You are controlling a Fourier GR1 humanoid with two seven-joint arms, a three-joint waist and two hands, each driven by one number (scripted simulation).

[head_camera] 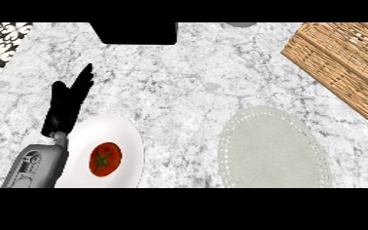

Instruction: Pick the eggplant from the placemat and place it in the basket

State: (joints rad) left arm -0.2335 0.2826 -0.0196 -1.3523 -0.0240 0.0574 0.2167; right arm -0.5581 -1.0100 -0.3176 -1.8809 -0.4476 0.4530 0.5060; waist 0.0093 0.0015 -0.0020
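A grey-veined marble surface carries a round pale placemat at lower right, a wicker basket at the upper right edge, and a white plate holding a tomato. The left hand rests beside the plate, fingers straight. The eggplant cannot be seen anywhere.

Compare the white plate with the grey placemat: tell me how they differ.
The white plate sits at the lower left beside the left robot hand; the placemat lies at the lower right. The plate carries a tomato; the placemat carries nothing. The plate is glossy white, the placemat matte grey with a dotted border. Both are rounded and lie on the marble counter.
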